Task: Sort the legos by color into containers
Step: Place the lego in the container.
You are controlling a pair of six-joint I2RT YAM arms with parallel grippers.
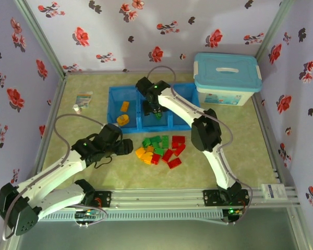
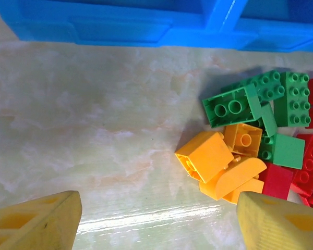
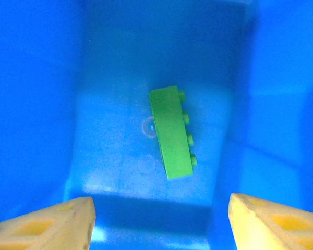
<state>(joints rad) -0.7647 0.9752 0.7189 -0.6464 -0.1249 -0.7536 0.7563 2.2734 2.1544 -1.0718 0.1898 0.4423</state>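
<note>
The right arm (image 1: 183,110) is stretching forward over the blue tray (image 1: 113,107), the right gripper (image 3: 161,208) pointing down into the middle compartment, jaws wide and empty, with one green brick (image 3: 171,133) lying on its side below. Two orange bricks (image 1: 123,112) are sitting in the left compartment. The left gripper (image 2: 159,208), jaws wide and empty, is hovering beside a pile (image 1: 159,148) of perhaps a dozen legos.

Red legos (image 2: 312,161) partly beyond the right edge
</note>
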